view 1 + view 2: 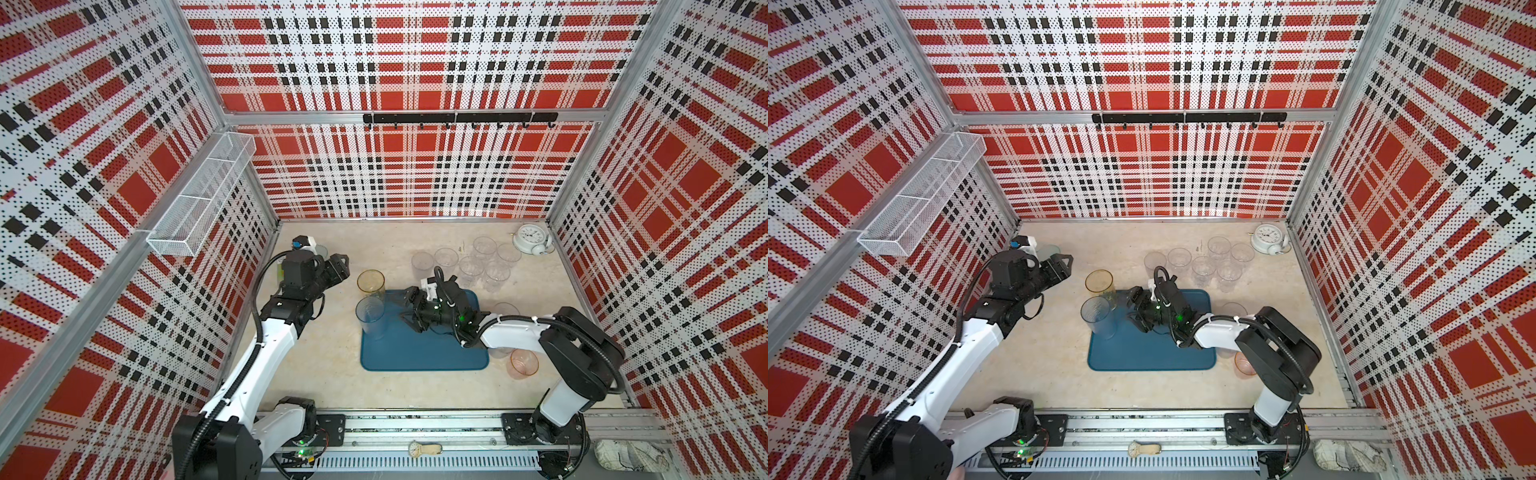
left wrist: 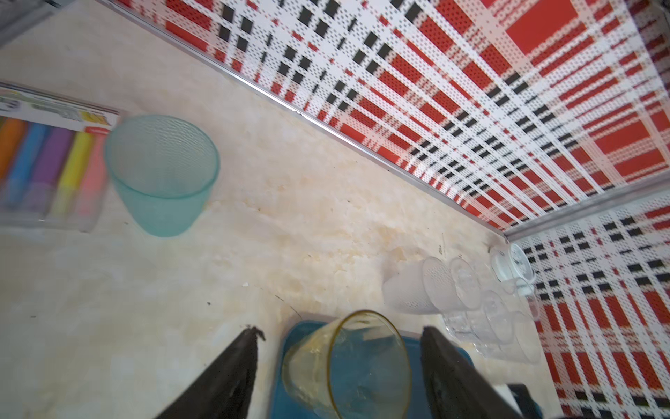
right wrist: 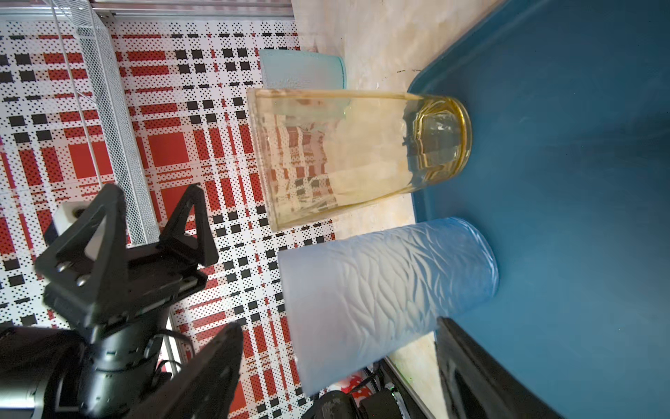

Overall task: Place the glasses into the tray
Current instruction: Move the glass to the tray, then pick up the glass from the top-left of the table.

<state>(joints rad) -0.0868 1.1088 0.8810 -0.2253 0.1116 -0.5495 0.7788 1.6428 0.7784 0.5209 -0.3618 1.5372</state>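
Right gripper [image 1: 409, 311] spread | blue glass [image 3: 384, 290] near | pink glass [image 1: 523, 363] (top views only)

Left edge of dark teal flat tray [image 1: 424, 353] is blocked by amber glass tumbler [image 1: 370, 283] and blue-grey frosted tumbler [image 1: 370, 316]; near half is unobstructed.

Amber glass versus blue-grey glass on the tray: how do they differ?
The amber glass is clear and see-through; the blue-grey glass is frosted, with a leaf-like relief. The amber glass stands at the far corner of the tray; the blue-grey glass stands nearer the robot along the same edge. Both stand upright, mouths up, side by side with a gap between them.
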